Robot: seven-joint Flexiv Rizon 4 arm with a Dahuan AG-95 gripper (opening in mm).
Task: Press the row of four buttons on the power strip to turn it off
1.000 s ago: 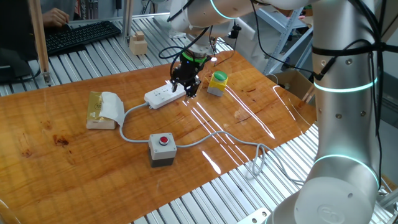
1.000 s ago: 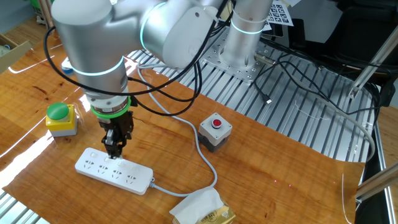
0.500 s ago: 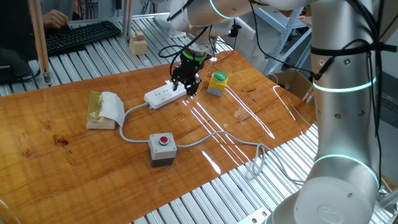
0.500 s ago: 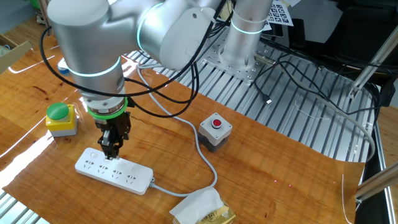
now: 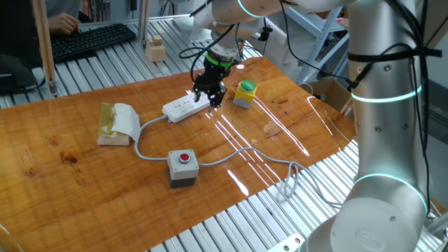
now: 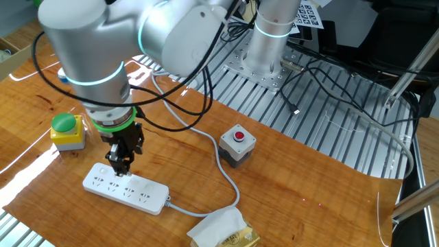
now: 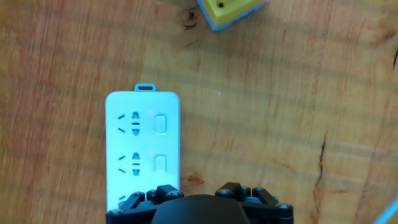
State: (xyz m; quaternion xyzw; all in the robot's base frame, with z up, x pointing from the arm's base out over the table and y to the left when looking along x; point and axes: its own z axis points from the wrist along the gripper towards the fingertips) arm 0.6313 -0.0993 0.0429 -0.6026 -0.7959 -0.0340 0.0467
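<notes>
The white power strip (image 5: 183, 107) lies on the wooden table, its grey-white cable running off toward the front. My gripper (image 5: 211, 102) hangs point-down over the strip's end nearest the yellow box. In the other fixed view the gripper (image 6: 118, 169) has its tips low over the power strip (image 6: 130, 192); contact cannot be made out. The hand view shows the power strip (image 7: 142, 152) at lower left. Two of its buttons show there, one button (image 7: 161, 123) beyond the other button (image 7: 160, 163). The remaining buttons are hidden under the hand. A fixed view shows the gap between the fingertips.
A yellow box with a green cap (image 5: 245, 92) stands just right of the strip's end. A grey box with a red button (image 5: 183, 166) sits nearer the front edge. A tissue pack (image 5: 117, 124) lies left, and a cable (image 5: 245, 155) crosses the table.
The gripper has shifted a short way along the strip toward its free end near the yellow box. The strip has not moved.
</notes>
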